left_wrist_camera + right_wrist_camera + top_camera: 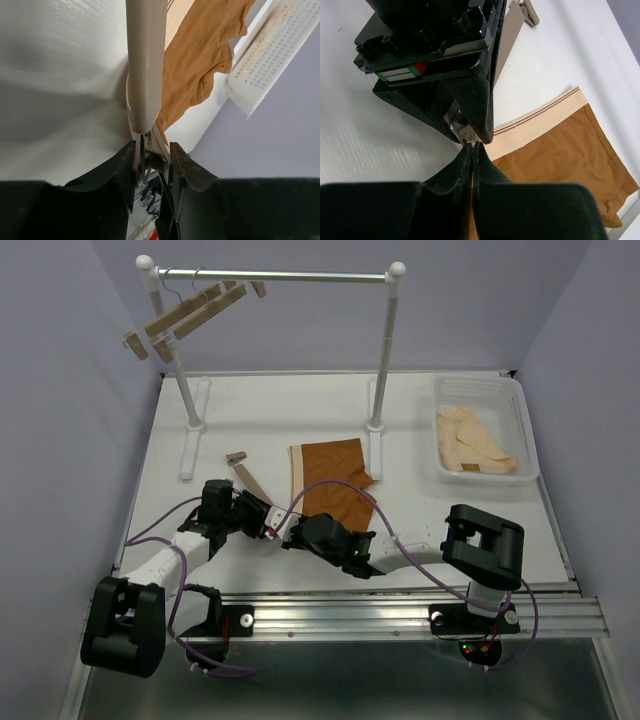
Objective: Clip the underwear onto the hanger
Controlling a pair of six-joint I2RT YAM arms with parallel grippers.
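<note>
The hanger (247,476) lies on the table left of the rust-brown underwear (332,485). In the left wrist view its light-wood bar (145,60) runs away from me, and my left gripper (152,155) is open around the wooden clip at its near end. The underwear (200,65) lies just right of the bar. My right gripper (472,146) is shut on the edge of the underwear's pale waistband (540,125), right beside the clip and the left gripper (435,50). Both grippers meet at the underwear's near left corner: left gripper (268,523), right gripper (292,537).
A white clothes rack (385,350) stands at the back, with spare wooden hangers (190,310) on its left end. A white basket (520,400) at the right holds a cream garment (478,440). A metal rail (400,615) runs along the near edge.
</note>
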